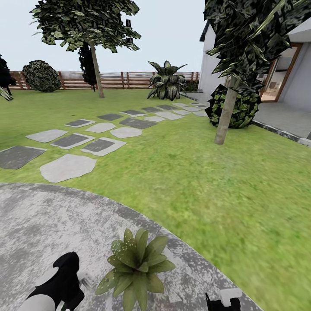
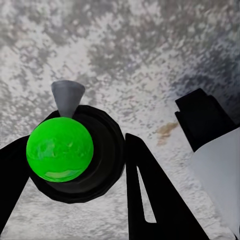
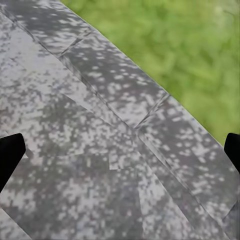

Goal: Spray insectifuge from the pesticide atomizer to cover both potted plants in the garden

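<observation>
The pesticide atomizer (image 2: pixel 65 155) sits between my left gripper's (image 2: pixel 79 139) black fingers, seen end-on in the left wrist view: a dark round body with a bright green cap and a grey cone nozzle. Both fingers touch its sides, above the mottled patio. My left gripper (image 1: pixel 75 285) is low at the head view's bottom left, with a small whitish-grey part (image 1: pixel 88 280) poking out beside it. Just right of it stands a potted plant (image 1: pixel 136 268) with broad light-green speckled leaves. My right gripper (image 1: pixel 222 301) hangs open at the bottom right over the patio's edge (image 3: pixel 120 150), with nothing between its fingers.
The round grey stone patio (image 1: pixel 39 224) borders green lawn (image 1: pixel 207 181). Stepping stones (image 1: pixel 69 166) lead off towards a house (image 1: pixel 289 77). A thin tree trunk (image 1: pixel 225 116) and a dark bush (image 1: pixel 242 108) stand to the right. A brown slat fence (image 1: pixel 112 80) closes the back.
</observation>
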Tool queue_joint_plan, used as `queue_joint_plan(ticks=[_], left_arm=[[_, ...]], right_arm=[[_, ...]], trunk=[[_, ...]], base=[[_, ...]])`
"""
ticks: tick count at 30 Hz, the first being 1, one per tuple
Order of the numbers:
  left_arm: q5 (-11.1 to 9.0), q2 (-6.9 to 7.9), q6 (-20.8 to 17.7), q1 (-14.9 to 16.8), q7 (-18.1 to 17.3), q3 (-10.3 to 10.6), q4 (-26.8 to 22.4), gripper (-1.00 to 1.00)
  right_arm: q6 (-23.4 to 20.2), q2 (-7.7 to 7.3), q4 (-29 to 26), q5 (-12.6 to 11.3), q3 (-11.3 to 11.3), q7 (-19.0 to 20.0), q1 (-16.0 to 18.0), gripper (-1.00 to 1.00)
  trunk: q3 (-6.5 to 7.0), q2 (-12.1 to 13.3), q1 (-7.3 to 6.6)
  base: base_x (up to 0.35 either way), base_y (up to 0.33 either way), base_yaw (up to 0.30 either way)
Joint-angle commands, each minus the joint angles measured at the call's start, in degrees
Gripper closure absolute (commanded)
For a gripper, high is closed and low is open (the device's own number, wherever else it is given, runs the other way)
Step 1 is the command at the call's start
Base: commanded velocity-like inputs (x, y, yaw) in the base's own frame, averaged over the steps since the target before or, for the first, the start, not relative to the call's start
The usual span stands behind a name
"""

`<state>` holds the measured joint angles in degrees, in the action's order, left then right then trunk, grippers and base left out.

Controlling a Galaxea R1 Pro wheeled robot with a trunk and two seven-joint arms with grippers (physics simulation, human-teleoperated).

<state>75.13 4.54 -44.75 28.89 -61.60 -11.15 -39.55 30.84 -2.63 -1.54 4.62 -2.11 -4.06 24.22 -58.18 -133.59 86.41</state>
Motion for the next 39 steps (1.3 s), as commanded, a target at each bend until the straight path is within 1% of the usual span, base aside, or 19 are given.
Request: queue_joint_plan(ticks=[1, 5, 8, 10, 13, 15, 19, 23, 30, 35, 39], left_arm=[[0.3, 0.0, -0.3, 0.0, -0.5, -0.2, -0.1, 1.0], [0.3, -0.05, -0.3, 0.0, -0.5, -0.2, -0.2, 1.0], [0.3, -0.25, -0.3, 0.1, -0.5, -0.2, -0.3, 1.0], [0.3, -0.28, -0.3, 0.2, -0.5, -0.3, -2.0, 1.0], [0.3, -0.24, -0.3, 0.2, -0.5, -0.4, -2.6, 1.0], [0.3, -0.23, -0.3, 0.2, -0.5, -0.4, -2.7, 1.0], [0.3, -0.23, -0.3, 0.2, -0.5, -0.4, -2.7, 1.0], [0.3, -0.23, -0.3, 0.2, -0.5, -0.5, -2.7, 1.0], [0.3, -0.23, -0.3, 0.2, -0.5, -0.5, -2.7, 1.0], [0.3, -0.22, -0.3, 0.2, -0.5, -0.5, -2.7, 1.0], [0.3, -0.15, -0.3, 0.2, -0.5, -0.5, -2.7, 1.0]], right_arm=[[0.1, -0.01, 0.0, 0.5, -0.2, -0.4, 0.0, -1.0], [0.1, -0.01, 0.1, 0.5, -0.2, -0.4, 0.0, -1.0], [0.1, -0.01, 0.1, 0.5, -0.2, -0.4, 0.0, -1.0], [0.1, -0.01, 0.1, 0.5, -0.2, -0.4, 0.0, -1.0], [0.1, -0.01, 0.1, 0.5, -0.2, -0.4, 0.0, -1.0], [0.1, -0.01, 0.1, 0.5, -0.2, -0.4, 0.0, -1.0], [0.1, 0.0, 0.1, 0.5, -0.2, -0.4, 0.0, -1.0], [0.1, 0.01, 0.1, 0.5, -0.2, -0.4, 0.0, -1.0], [0.1, -0.01, 0.1, 0.5, -0.2, -0.4, 0.0, -1.0], [0.1, -0.01, 0.1, 0.5, -0.2, -0.4, 0.0, -1.0], [0.1, 0.02, 0.0, 0.4, -0.2, -0.4, 0.0, -1.0]], trunk=[[-0.05, 0.0, -0.01], [-0.05, 0.0, -0.01], [-0.05, 0.0, -0.01], [-0.05, 0.0, -0.01], [-0.05, 0.0, -0.01], [-0.05, 0.0, -0.01], [-0.05, 0.0, -0.01], [-0.05, 0.0, -0.01], [-0.05, 0.0, -0.01], [-0.05, 0.0, -0.01], [-0.05, 0.0, -0.01]], base=[[0.005, -0.003, 0.0], [0.001, -0.037, 0.105], [0.0, -0.256, 0.271], [0.008, -0.271, 0.278], [0.1, -0.271, 0.278], [0.101, -0.271, 0.22], [-0.063, -0.251, 0.018], [0.077, -0.254, 0.047], [0.059, -0.265, 0.254], [-0.066, -0.253, 0.278], [-0.083, -0.072, 0.134]])
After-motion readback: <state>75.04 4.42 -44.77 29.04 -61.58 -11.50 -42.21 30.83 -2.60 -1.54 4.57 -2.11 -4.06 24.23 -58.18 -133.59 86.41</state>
